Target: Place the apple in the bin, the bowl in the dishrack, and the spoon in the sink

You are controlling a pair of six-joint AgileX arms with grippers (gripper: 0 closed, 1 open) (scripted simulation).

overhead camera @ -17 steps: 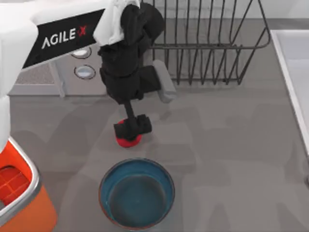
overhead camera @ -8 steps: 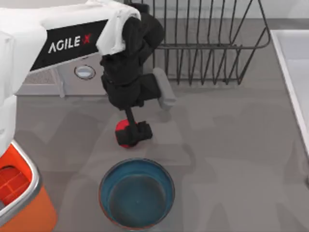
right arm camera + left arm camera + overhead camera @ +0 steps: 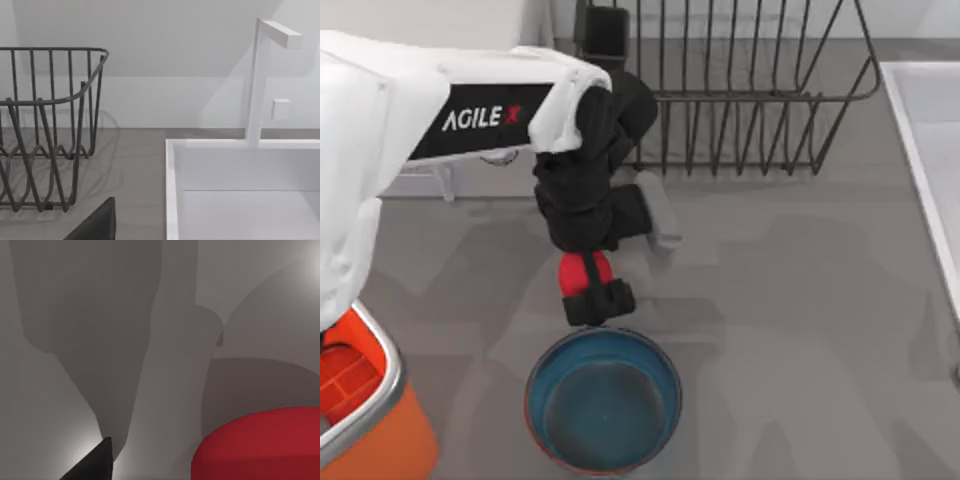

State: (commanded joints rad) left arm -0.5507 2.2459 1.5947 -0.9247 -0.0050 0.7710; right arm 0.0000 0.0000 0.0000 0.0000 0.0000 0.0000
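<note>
The apple is plain bright red, and shows the same red in the left wrist view. The left hand near it is matt black, on a white arm lettered "AGILEX" in white on a black band. The bowl is teal-blue inside with a thin reddish-orange rim. The bin is orange, silver-grey at the rim, red within. The dishrack is black wire. The sink is white. The worktop is plain grey.
</note>
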